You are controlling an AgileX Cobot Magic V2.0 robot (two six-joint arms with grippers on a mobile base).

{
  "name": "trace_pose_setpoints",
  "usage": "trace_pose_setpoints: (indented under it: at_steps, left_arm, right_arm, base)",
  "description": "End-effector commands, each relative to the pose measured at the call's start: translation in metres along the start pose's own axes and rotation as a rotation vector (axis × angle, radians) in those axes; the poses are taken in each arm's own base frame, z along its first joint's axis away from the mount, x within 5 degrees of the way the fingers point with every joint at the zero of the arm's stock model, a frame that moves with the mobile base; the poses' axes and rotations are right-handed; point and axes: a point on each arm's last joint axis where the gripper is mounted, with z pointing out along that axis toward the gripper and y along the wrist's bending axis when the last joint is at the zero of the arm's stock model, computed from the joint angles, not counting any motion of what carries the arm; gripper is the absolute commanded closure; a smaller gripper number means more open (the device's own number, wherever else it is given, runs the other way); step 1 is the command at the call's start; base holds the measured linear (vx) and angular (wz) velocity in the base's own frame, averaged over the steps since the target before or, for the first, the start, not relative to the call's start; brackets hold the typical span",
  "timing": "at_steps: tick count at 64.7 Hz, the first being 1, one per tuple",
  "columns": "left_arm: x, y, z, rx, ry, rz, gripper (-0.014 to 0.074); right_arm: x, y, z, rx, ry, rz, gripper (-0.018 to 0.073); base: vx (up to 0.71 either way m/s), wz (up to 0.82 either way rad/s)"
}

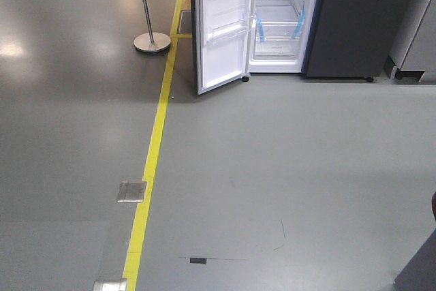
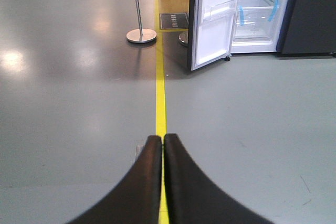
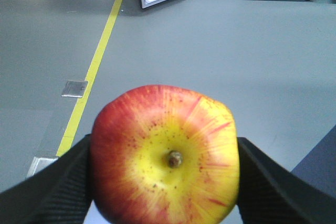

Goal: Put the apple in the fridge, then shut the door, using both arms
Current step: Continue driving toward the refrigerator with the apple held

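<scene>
The red and yellow apple (image 3: 165, 156) fills the right wrist view, stem dimple facing the camera, with my right gripper (image 3: 164, 182) shut on its two sides. My left gripper (image 2: 163, 140) is shut and empty, its black fingers pressed together above the yellow floor line. The fridge (image 1: 340, 18) stands far ahead across the floor, dark grey outside, its white inside (image 1: 279, 25) showing shelves and blue tape. Its door (image 1: 221, 25) hangs open to the left, white inner face with clear bins toward me. Neither gripper shows in the front view.
A yellow line (image 1: 153, 161) runs along the grey floor toward the door's foot. A metal post on a round base (image 1: 151, 42) stands left of the fridge. Two metal floor plates (image 1: 131, 191) lie beside the line. A grey cabinet (image 1: 419, 32) stands at far right.
</scene>
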Motion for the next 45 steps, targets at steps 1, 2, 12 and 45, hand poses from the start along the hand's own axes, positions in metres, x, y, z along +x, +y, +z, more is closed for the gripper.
trace_pose_setpoints:
  at_steps: [1,2,12,45]
  left_arm:
    - [-0.0008,-0.0002,0.001,0.007,-0.065,-0.004,0.0602]
    - [-0.0008,-0.0002,0.001,0.007,-0.065,-0.004,0.0602]
    - [-0.0008,-0.0002,0.001,0.007,-0.065,-0.004,0.0602]
    - [-0.0008,-0.0002,0.001,0.007,-0.065,-0.004,0.0602]
  right_arm:
    - [-0.0131,0.0006,-0.0042,0.0,-0.094,-0.005,0.0364]
    - [-0.0131,0.0006,-0.0042,0.0,-0.094,-0.005,0.0364]
    - [-0.0131,0.0006,-0.0042,0.0,-0.094,-0.005,0.0364]
    - [-0.0131,0.0006,-0.0042,0.0,-0.094,-0.005,0.0364]
  base:
    - [0.13,0.01]
    - [0.13,0.01]
    - [0.13,0.01]
    - [0.11,0.0]
